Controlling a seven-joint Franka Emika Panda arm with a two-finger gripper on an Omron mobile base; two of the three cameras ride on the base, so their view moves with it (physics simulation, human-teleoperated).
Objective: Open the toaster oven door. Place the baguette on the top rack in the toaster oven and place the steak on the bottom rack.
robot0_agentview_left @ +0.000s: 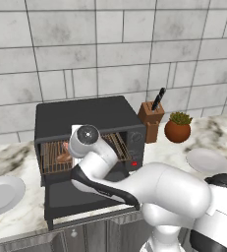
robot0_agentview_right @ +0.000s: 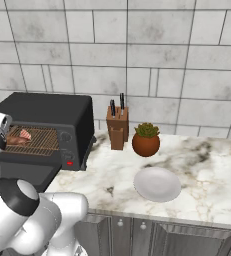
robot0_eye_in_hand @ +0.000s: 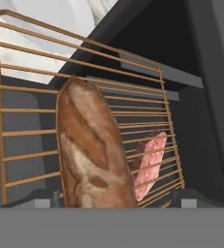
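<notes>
**Baguette on upper rack, hand at the oven mouth**

Gripper (robot0_eye_in_hand: 111, 201): two small dark fingertips low in the hand view, set wide apart on either side of the loaf's near end, with bare gaps between tip and crust. Judged released, not clamped.

Baguette (robot0_eye_in_hand: 91, 150): elongated orange-brown loaf, crusted, with pale slashes. It lies directly ahead of the hand, long axis running side to side across the cavity, on the copper-brown wire rack (robot0_eye_in_hand: 31, 97). The coming move turns on this: the hand should back straight out across the loaf's axis without dragging it.

Steak (robot0_eye_in_hand: 147, 164): flat pink-red slab, marbled, seen through the wires beside and beyond the loaf, apparently on the lower level. In the right base view both pieces show close together inside.

Toaster oven (robot0_agentview_left: 85, 115): black, boxy, matte; side control panel with a red light.

Toaster oven door (robot0_agentview_left: 80, 197): dropped flat and open toward the robot, the arm reaching over it.

Both items appear placed; withdrawal remains.
</notes>
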